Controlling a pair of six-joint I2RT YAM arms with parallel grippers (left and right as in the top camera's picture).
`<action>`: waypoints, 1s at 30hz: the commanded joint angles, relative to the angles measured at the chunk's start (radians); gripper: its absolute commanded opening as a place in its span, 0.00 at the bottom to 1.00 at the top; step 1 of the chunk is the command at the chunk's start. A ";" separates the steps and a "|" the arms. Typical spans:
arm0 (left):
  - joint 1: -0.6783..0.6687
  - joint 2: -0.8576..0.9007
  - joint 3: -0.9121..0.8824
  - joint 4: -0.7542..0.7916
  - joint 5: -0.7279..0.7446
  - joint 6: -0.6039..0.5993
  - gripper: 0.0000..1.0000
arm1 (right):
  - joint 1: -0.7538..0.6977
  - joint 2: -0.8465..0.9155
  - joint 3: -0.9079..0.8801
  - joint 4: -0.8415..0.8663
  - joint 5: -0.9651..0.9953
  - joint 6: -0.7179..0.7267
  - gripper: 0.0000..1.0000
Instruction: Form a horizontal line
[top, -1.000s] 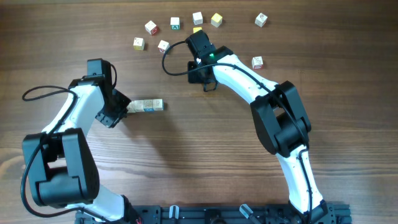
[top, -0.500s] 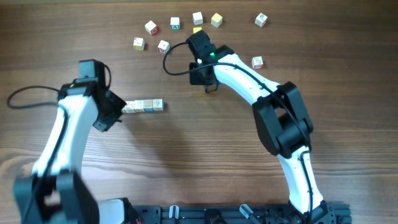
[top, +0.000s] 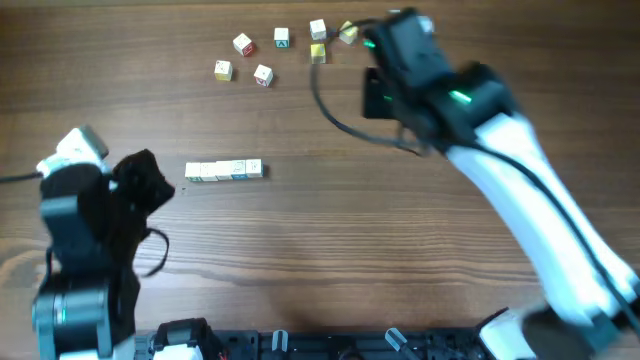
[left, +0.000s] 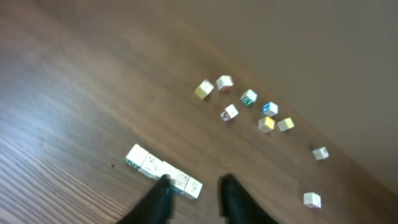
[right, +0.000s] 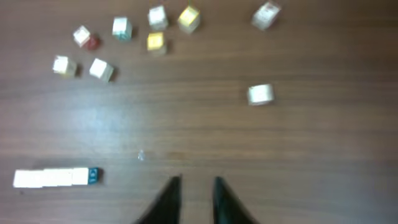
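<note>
- Row of white cubes (top: 224, 171) lies well apart from the loose cubes (top: 262, 74), robot-side.
- Light, hard, unjoined, I'd say; press it from both ends.
- Left gripper (left: 196, 183), right gripper (right: 196, 183): jaws narrowly parted, empty.

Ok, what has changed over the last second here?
The left gripper, which sat against the left end of the horizontal line, has pulled back toward the near left, its jaws now apart and empty. The right gripper has lifted and swung off to the right, also slightly open and empty. The horizontal line and the loose cubes lie where they were.
</note>
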 joint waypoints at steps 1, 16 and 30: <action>0.003 -0.042 0.000 -0.006 0.014 0.026 0.72 | -0.002 -0.185 0.006 -0.059 0.119 0.003 0.67; 0.003 -0.030 0.000 -0.135 0.014 0.026 1.00 | -0.002 -0.666 0.006 -0.137 0.136 0.001 1.00; 0.003 -0.030 0.000 -0.186 0.014 0.026 1.00 | -0.026 -0.726 0.005 -0.209 0.164 -0.023 1.00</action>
